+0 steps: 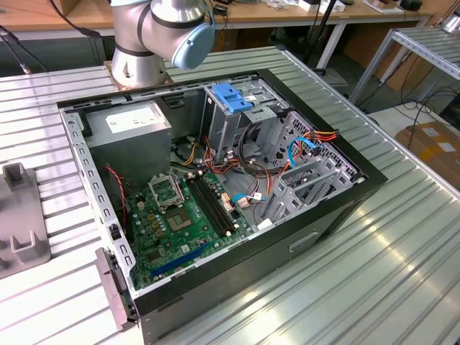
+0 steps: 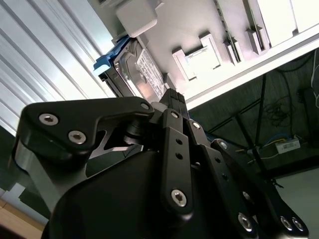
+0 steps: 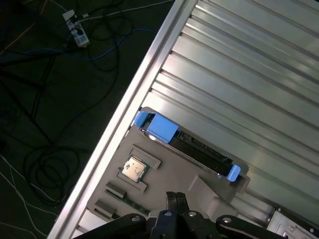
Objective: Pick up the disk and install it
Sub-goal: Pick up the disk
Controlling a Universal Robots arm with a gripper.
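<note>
As I judge it, the task is at its very start. The disk [image 3: 192, 147] is not yet lifted. It stands on its long edge in a slot of a grey holder [image 3: 169, 172], and this holder lies on the table [image 3: 239, 74], close to the table's border. My gripper [image 3: 175, 200] points toward the holder, near the disk but not touching it. My fingers [image 3: 171, 199] are pressed together and there is nothing between them. So both the picking and the installing are left to do.

In the exterior view the case [image 1: 338, 215] lies open in the middle of the frame. The green board [image 1: 180, 223] is at the lower left inside it and the metal cage [image 1: 305, 183] is at the right.

The disk is flat and rectangular, with a grey metal body. Bright blue plastic rails [image 3: 160, 127] frame it, and the second wrist view shows a shiny face with a white label [image 2: 149, 72]. The holder looks like matt grey plastic with shaped recesses, and one of them keeps a small square chip [image 3: 134, 169]. The table is ribbed, shiny metal. My fingers are black and matt, with bright screws.
</note>
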